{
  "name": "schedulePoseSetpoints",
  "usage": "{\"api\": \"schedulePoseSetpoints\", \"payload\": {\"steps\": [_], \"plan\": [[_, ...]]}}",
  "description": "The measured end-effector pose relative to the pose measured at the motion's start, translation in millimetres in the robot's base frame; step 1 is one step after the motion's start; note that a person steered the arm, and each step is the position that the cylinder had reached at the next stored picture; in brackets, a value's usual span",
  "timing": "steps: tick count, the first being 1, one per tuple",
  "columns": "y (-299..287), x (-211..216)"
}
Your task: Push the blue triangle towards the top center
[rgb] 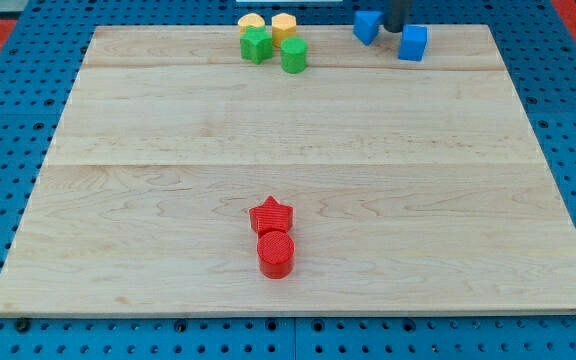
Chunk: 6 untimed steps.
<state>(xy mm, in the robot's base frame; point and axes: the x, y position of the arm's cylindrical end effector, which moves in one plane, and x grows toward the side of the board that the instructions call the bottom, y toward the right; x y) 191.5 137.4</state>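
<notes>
Two blue blocks sit near the board's top edge, right of centre. The left one [367, 26] looks like the blue triangle, though its shape is hard to make out. The right one [413, 43] looks like a cube. My dark rod comes down from the view's top between them. My tip [395, 31] stands just right of the left blue block and just up-left of the blue cube, close to both. I cannot tell whether it touches either.
Two yellow blocks [251, 22] [284, 24] and two green blocks [256, 44] [294, 55] cluster at the top centre. A red star [271, 214] and a red cylinder [276, 254] sit touching near the bottom centre. The wooden board [118, 200] lies on a blue pegboard.
</notes>
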Motion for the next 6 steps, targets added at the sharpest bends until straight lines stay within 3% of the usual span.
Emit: {"api": "schedulePoseSetpoints", "payload": {"steps": [2,4,5,6], "plan": [[6.0,0.1],[-67.5,12.7],[-65.4,37.4],[-21.6,43.5]]}}
